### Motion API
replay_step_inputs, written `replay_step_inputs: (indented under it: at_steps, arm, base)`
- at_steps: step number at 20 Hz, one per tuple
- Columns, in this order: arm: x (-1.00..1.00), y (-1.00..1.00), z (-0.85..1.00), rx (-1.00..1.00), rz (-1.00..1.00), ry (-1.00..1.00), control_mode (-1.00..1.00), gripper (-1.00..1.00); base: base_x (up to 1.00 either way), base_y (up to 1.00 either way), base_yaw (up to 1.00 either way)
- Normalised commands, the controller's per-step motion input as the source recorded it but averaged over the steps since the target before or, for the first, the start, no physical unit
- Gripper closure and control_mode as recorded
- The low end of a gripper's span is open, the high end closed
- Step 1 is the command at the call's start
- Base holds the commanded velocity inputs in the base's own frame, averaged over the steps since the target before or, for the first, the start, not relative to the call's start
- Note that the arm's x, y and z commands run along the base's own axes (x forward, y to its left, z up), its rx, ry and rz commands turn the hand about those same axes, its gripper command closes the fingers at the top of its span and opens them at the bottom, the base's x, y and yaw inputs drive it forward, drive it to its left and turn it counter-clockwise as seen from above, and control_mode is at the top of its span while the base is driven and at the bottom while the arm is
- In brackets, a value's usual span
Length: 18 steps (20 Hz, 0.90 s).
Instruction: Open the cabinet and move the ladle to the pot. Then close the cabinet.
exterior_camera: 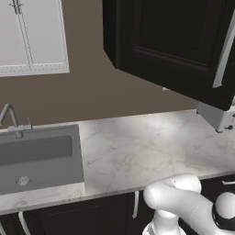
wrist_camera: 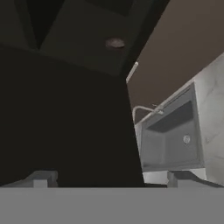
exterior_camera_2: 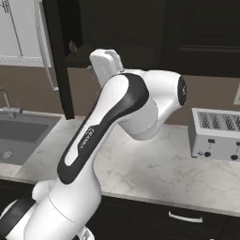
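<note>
Overhead, cabinet [exterior_camera_2: 61,61] door ajar, gripper [wrist_camera: 109,177] spread.

Both base cams look down at the counter [exterior_camera: 137,147] from behind; hand cam's tilted, close under the cabinet [wrist_camera: 65,122], sink [wrist_camera: 170,140] shared.

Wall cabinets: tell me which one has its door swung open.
The black wall cabinet with the long silver bar handle; its door stands out from the wall. The white wall cabinet left of it is shut flat.
</note>
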Motion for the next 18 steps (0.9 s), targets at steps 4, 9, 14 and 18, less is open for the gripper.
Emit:
replay_step_inputs:
  at_steps: [4, 9, 14, 18]
  arm:
    - [-0.33, 0.65, -0.07, 0.21, 0.09, -0.02, -1.0, -1.0]
    - [-0.23, 0.84, 0.0, 0.17, 0.07, -0.01, -1.0, -1.0]
    - [-0.28, 1.0, 0.03, 0.07, 0.06, -0.05, -1.0, -1.0]
    - [-0.36, 1.0, 0.07, 0.01, 0.04, -0.08, -1.0, -1.0]
  base:
    - [0.0, 0.0, 0.0]
    - [0.0, 0.0, 0.0]
    - [0.0, 0.0, 0.0]
    - [0.0, 0.0, 0.0]
